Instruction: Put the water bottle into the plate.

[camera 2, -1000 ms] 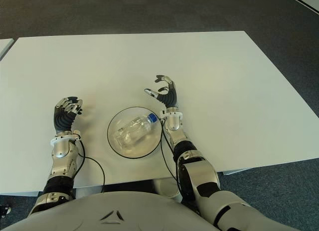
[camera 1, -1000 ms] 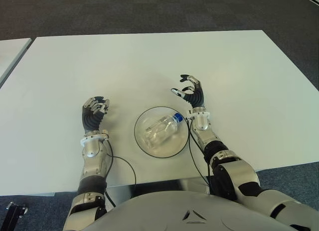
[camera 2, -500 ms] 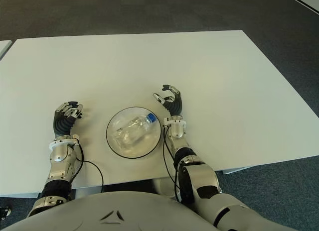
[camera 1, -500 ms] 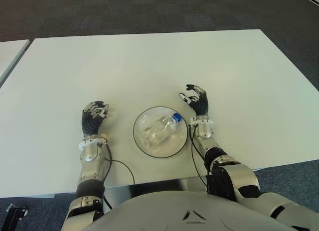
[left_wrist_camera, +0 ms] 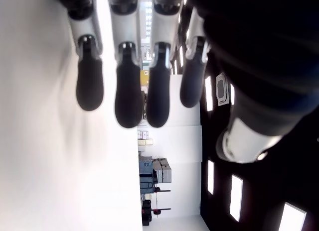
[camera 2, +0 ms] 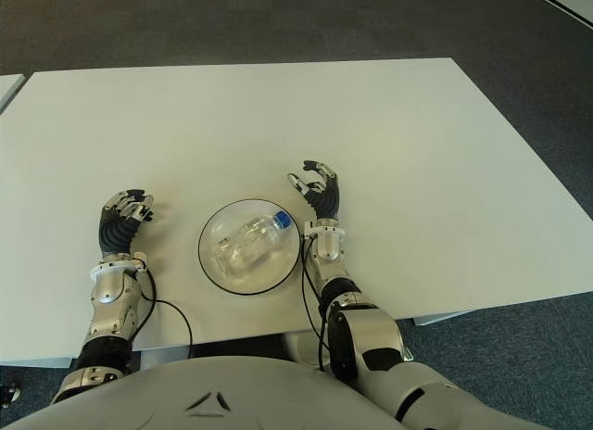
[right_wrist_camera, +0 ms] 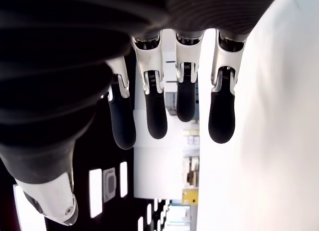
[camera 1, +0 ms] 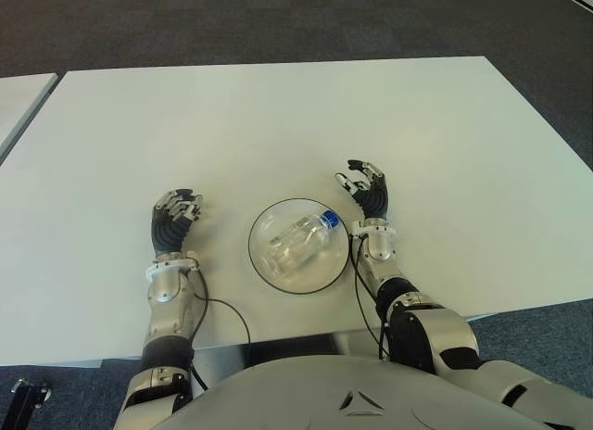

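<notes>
One water bottle (camera 1: 298,241) lies on its side inside the plate (camera 1: 263,266), low and centre in the eye views, its blue cap pointing to the upper right. Our right hand (camera 1: 371,191) shows just right of the plate, fingers relaxed and apart, holding nothing. Our left hand (camera 1: 173,219) shows left of the plate, likewise loose and empty. We judge the placing done. The risk from here: the round bottle could roll over the shallow rim if our right wrist or its cable nudges the plate.
</notes>
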